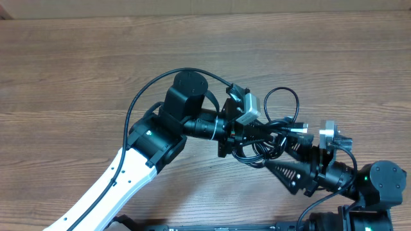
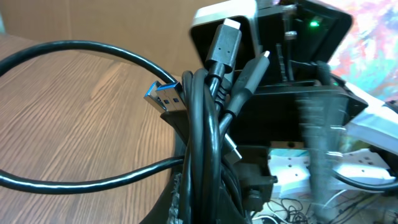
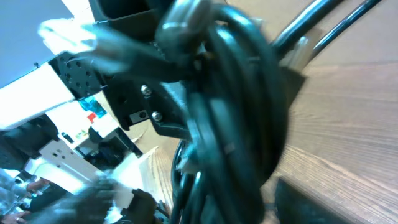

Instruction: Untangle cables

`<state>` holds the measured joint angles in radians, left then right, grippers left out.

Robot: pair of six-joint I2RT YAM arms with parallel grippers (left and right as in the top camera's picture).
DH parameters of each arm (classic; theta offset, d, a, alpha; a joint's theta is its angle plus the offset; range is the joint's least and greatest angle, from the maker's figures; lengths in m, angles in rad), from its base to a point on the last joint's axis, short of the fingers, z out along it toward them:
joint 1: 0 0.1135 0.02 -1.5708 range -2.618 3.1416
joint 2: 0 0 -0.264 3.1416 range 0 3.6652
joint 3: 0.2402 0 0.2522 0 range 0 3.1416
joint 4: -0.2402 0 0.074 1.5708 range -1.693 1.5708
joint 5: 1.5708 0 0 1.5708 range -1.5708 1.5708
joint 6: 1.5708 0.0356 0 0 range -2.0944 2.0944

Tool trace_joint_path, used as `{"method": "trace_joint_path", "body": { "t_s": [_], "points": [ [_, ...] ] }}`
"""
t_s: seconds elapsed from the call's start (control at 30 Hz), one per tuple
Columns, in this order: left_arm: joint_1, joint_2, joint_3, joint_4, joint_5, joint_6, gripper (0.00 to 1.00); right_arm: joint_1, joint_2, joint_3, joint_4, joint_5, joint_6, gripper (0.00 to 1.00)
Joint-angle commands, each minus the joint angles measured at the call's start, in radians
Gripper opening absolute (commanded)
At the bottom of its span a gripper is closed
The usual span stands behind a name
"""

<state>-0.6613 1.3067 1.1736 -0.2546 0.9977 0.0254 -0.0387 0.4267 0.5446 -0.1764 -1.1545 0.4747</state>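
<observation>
The cables (image 1: 264,147) are a bunch of thin black cords hanging between the two grippers at the table's middle right, with one loop (image 1: 282,102) sticking out toward the back. My left gripper (image 1: 239,140) is shut on the bunch. In the left wrist view the cables (image 2: 205,137) run straight up out of its jaws, with a blue-tipped plug (image 2: 163,93) and two black plugs at the top. My right gripper (image 1: 282,154) is at the bunch's other side. In the right wrist view the cables (image 3: 236,112) are blurred, and one finger (image 3: 317,202) stands apart from them, jaws open.
The wooden table (image 1: 77,64) stretches to the left and back. My left arm's white link (image 1: 109,186) crosses the front left. The right arm's base (image 1: 379,186) sits at the front right corner. The two wrists are very close together.
</observation>
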Motion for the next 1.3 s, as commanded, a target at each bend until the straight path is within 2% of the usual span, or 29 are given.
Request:
{"method": "trace_joint_path", "body": {
  "t_s": [0.0, 0.27, 0.63, 0.83, 1.1, 1.27],
  "points": [
    [0.001, 0.002, 0.015, 0.009, -0.053, -0.04, 0.04, -0.001, -0.005, 0.029, -0.022, 0.036, -0.001, 0.98],
    [0.001, 0.0, 0.015, 0.009, -0.16, -0.082, 0.04, -0.001, -0.005, 0.029, -0.138, 0.253, 0.056, 1.0],
    [0.0, 0.0, 0.015, 0.008, -0.157, -0.076, 0.04, -0.001, -0.005, 0.029, -0.233, 0.45, 0.143, 1.0],
    [0.001, 0.0, 0.015, 0.058, -0.06, -0.065, 0.04, -0.001, -0.003, 0.029, -0.29, 0.535, 0.157, 1.0],
    [0.001, 0.0, 0.015, 0.167, -0.011, -0.093, 0.04, -0.001, 0.051, 0.029, -0.29, 0.535, 0.157, 1.0],
    [0.001, 0.0, 0.015, 0.218, 0.081, -0.094, 0.04, -0.001, 0.115, 0.029, -0.29, 0.533, 0.158, 1.0]
  ]
}}
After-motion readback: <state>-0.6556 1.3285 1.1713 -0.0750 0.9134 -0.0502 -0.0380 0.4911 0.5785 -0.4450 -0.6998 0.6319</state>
